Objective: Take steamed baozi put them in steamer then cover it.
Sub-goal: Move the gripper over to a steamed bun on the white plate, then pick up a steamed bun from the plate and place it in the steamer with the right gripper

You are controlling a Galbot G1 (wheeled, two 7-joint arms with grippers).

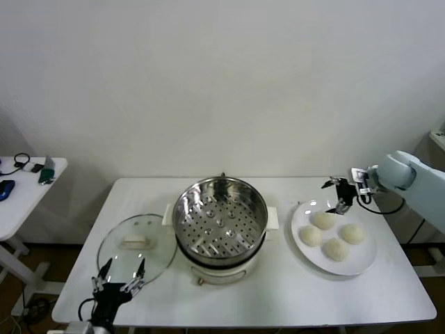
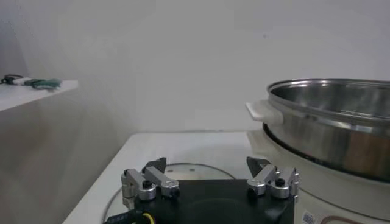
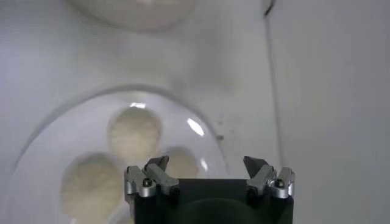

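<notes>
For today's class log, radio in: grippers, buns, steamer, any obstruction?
Right gripper open above the plate; left gripper open by the cover. Four baozi on plate. Steamer uncovered, empty. Path clear.

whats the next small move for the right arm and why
Probably lower the open right gripper onto the nearest steamed baozi: it hovers over the plate's far edge, all four buns lie there, and the steamer stands uncovered and unfilled.

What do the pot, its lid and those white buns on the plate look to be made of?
The pot looks like polished steel: mirror-bright walls, a tray full of holes. The lid seems clear glass, since the table shows through. The buns look like soft matte dough. The plate is probably glazed ceramic, glossy white.
</notes>
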